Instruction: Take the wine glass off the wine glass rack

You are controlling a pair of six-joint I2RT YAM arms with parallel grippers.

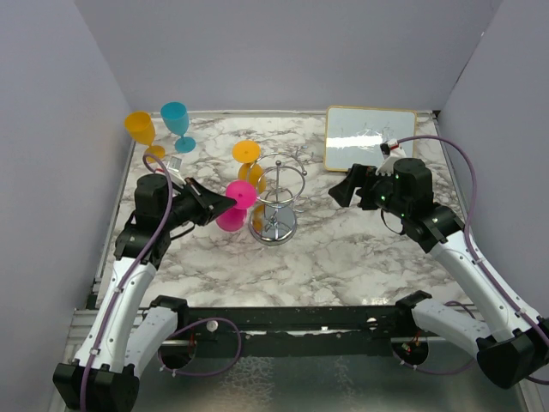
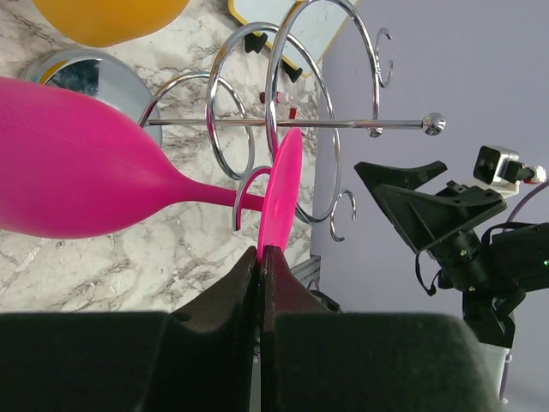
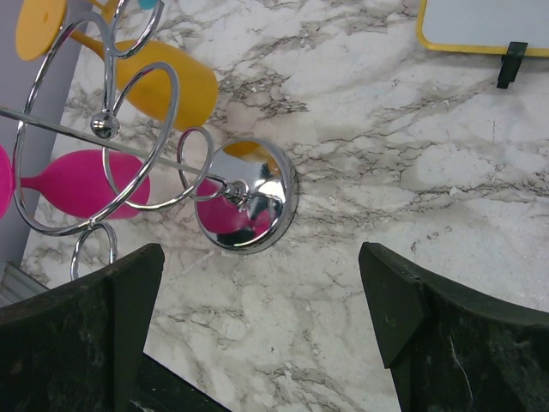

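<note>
Pink plastic wine glass [image 2: 77, 172] is pinched by the left tool [image 2: 262, 253], which has its two black fingers pressed together on the edge of the glass's flat round foot. The thin pink stem runs through a small curled hook on the shiny silver wire wine glass rack [image 2: 296, 124], so the glass is on the rack, on its left side. An orange plastic wine glass [image 1: 249, 163] hangs on the far side of the same rack. The rack stands on its round mirror base in the middle of the white marble table [image 1: 343, 249]. The right tool [image 3: 260, 251] is spread wide open in the air to the right of the rack and touches nothing. Behind it lies a white board with a yellow frame [image 1: 371, 137]. In the back left corner, an orange cup glass [image 1: 140, 127] and a blue cup glass [image 1: 175, 116] stand side by side.
</note>
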